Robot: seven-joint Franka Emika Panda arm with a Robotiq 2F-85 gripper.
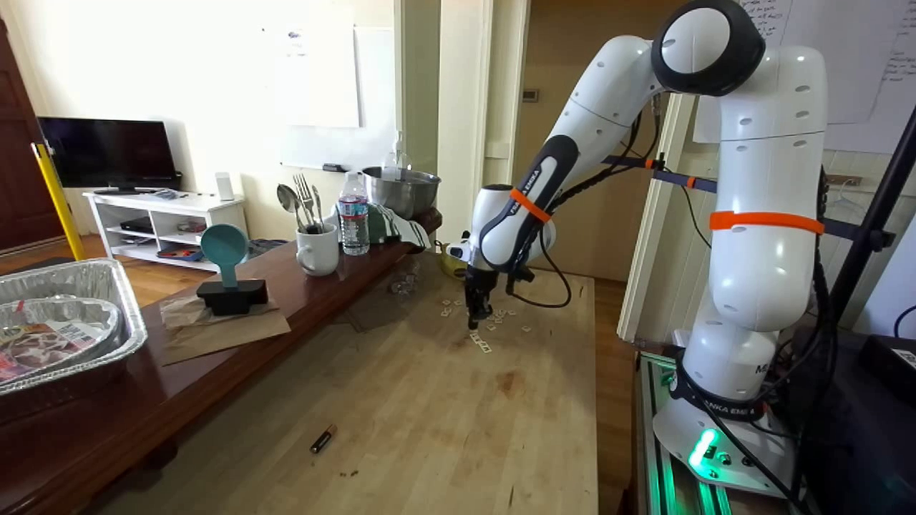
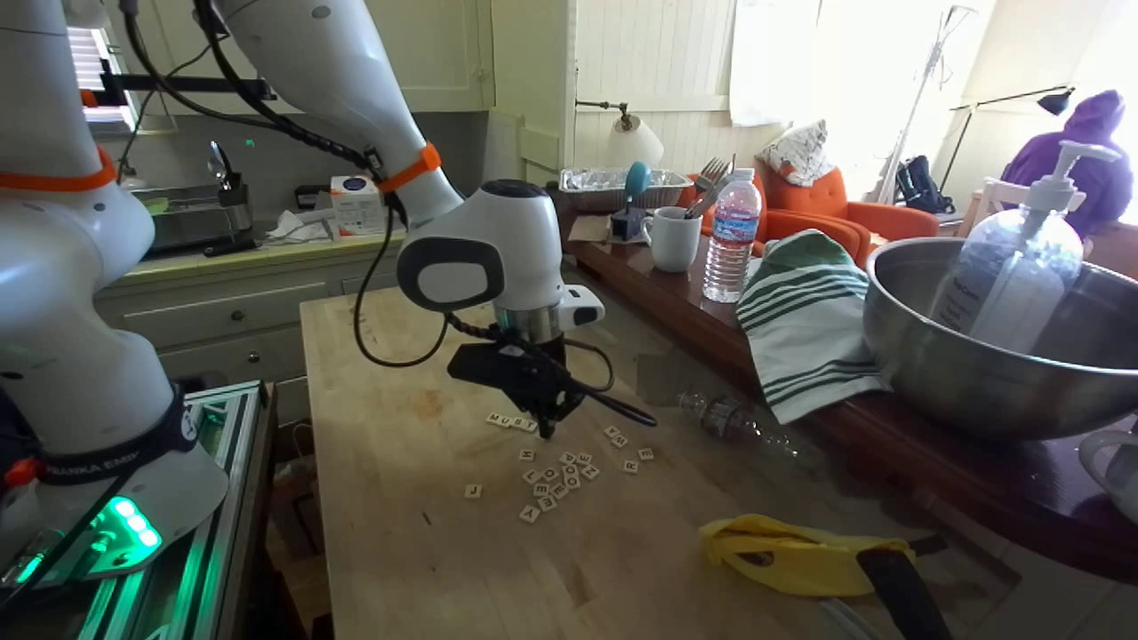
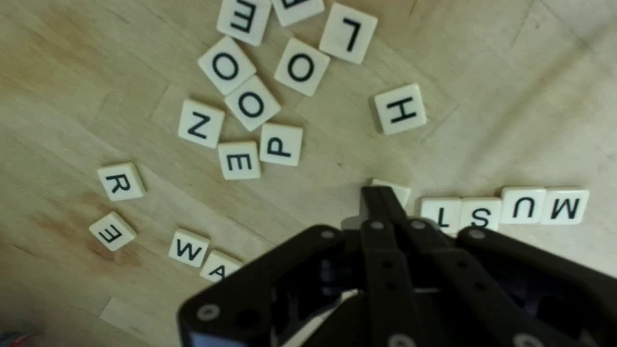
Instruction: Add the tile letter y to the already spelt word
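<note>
The spelt word MUST is a row of cream letter tiles point(image 3: 524, 205) to the right of the fingertips in the wrist view. It also shows in both exterior views point(image 1: 485, 348) point(image 2: 505, 421). My gripper point(image 3: 381, 193) is shut, its two black fingers together, pointing down point(image 1: 474, 325) point(image 2: 545, 435). A tilted cream tile point(image 3: 401, 194) lies partly hidden behind the fingertips, just beyond the T end of the row and apart from it. Its letter is hidden. I cannot tell whether the fingertips touch it. No Y can be read in the wrist view.
Loose letter tiles lie nearby, among them an H point(image 3: 401, 109), a P point(image 3: 281, 144) and a J point(image 2: 473, 491). A clear plastic bottle point(image 2: 725, 415) and a yellow item point(image 2: 782, 556) lie on the wooden table. A raised dark counter point(image 1: 308, 315) borders it.
</note>
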